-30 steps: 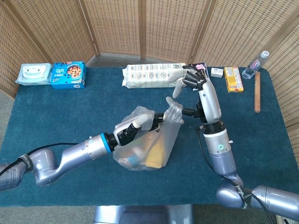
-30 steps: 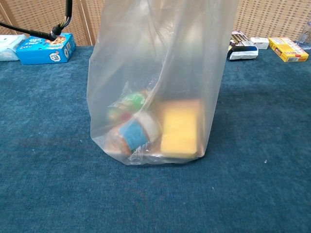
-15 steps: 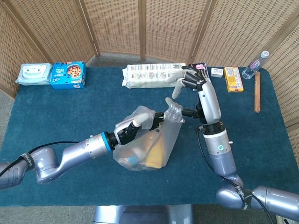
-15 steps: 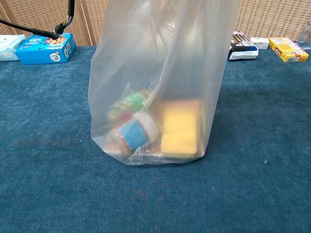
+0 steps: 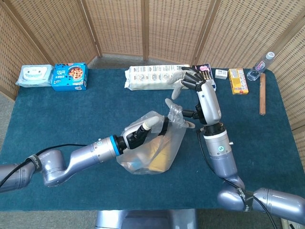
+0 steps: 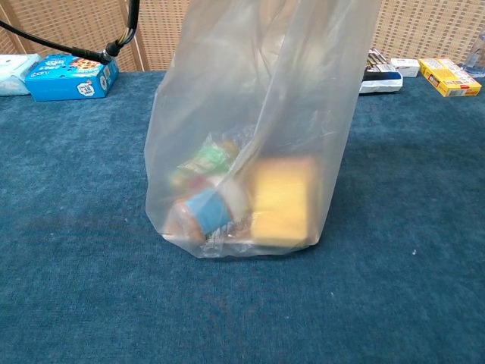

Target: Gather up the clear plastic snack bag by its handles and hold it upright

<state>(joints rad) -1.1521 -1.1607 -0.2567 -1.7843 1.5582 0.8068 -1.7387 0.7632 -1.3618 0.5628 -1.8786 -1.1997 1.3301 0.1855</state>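
Clear plastic bag point(image 5: 152, 150) stands mid-table; left hand point(image 5: 153, 125) grips its gathered top, apparently one handle. Right hand point(image 5: 189, 82) hovers beyond, fingers half curled, holding nothing. Risk: the second handle point(image 5: 175, 113) slipping free, tipping the snacks point(image 6: 250, 201). Bare cloth surrounds the bag; table point(image 5: 71, 119) edges lie well apart.

I get bright, even light, soft shadows; head view sharp, chest view slightly soft on the snack bag point(image 6: 258, 114).
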